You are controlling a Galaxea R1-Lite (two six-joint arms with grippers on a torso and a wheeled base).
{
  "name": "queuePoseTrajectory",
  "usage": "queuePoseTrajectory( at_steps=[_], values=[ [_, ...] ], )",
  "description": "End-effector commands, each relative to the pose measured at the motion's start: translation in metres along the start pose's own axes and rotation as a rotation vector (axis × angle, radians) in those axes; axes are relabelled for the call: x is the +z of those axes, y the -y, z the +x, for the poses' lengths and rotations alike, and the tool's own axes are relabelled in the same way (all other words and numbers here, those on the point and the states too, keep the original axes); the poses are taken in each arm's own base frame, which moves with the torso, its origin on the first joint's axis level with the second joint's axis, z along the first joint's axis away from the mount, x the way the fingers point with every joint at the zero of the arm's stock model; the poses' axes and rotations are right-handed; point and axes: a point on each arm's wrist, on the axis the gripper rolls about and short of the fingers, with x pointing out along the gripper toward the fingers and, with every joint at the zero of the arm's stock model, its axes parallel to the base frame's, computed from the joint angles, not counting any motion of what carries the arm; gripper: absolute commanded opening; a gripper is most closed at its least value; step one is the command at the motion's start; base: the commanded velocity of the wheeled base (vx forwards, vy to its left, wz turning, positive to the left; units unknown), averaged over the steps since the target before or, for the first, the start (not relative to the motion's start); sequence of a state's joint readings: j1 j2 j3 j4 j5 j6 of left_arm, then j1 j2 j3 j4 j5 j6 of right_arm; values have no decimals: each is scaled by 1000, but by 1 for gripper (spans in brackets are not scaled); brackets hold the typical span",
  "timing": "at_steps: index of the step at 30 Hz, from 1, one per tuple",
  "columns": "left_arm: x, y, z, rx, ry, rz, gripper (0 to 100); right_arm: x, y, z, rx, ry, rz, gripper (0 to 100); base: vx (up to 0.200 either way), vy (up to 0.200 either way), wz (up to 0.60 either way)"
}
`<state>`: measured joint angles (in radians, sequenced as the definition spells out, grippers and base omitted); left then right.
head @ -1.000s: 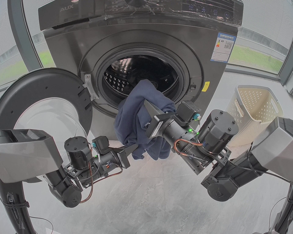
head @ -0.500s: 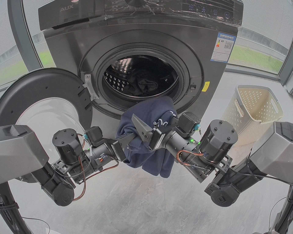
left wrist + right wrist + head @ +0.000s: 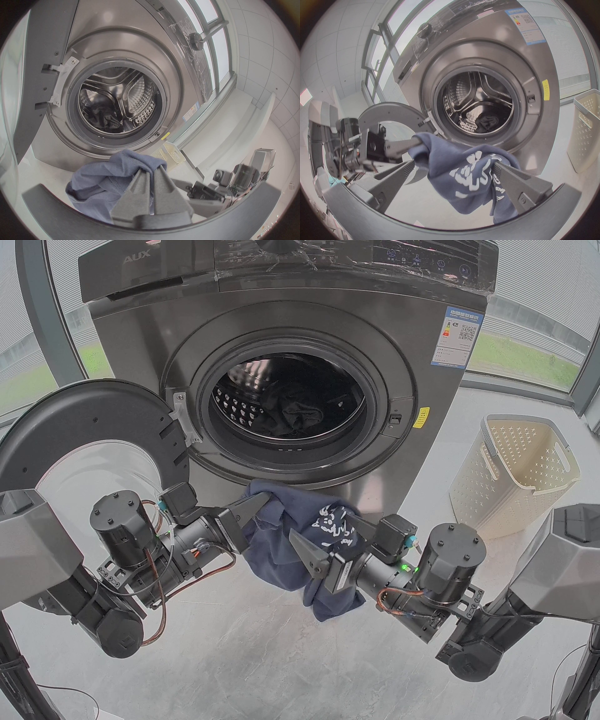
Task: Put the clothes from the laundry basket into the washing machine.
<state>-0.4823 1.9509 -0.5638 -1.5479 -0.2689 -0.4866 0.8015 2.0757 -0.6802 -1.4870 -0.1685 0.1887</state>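
- Left arm sits low in front of the swung-open door [image 3: 94, 421], forearm angled in toward the middle. The left gripper [image 3: 261, 501] has its fingers pressed together on a fold of the navy garment [image 3: 281, 546].
- The navy garment hangs bunched between the two arms, just below the washing machine [image 3: 400, 334] opening and outside the drum. White print faces up and a loose end dangles toward the floor.
- Inside the drum lies a dark garment [image 3: 294, 409].
- Right arm reaches in low from the right. The right gripper [image 3: 326, 530] has its jaws spread wide, with cloth draped over one finger, not pinched.
- Far right, the laundry basket [image 3: 519, 471] stands on the floor beside the machine.
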Motion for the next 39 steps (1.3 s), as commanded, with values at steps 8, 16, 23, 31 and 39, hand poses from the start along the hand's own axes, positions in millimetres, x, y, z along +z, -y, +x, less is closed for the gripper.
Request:
queuePoseTrajectory(
  at_steps=[8,16,23,31,39],
  values=[
    [18,14,-11,29,79,3,0,-38,17,-22,-45,-179,-31,100,0,0,0],
    [25,19,-17,27,101,23,0,-46,10,-20,-21,-196,-35,100,0,0,0],
    [33,17,-12,63,152,55,0,-55,-5,-15,55,-181,-26,100,0,0,0],
    [33,13,0,117,188,94,0,-61,-42,12,215,-108,1,100,0,0,0],
    [32,18,0,120,184,99,0,-79,-52,50,255,-73,11,100,0,0,0]
  ],
)
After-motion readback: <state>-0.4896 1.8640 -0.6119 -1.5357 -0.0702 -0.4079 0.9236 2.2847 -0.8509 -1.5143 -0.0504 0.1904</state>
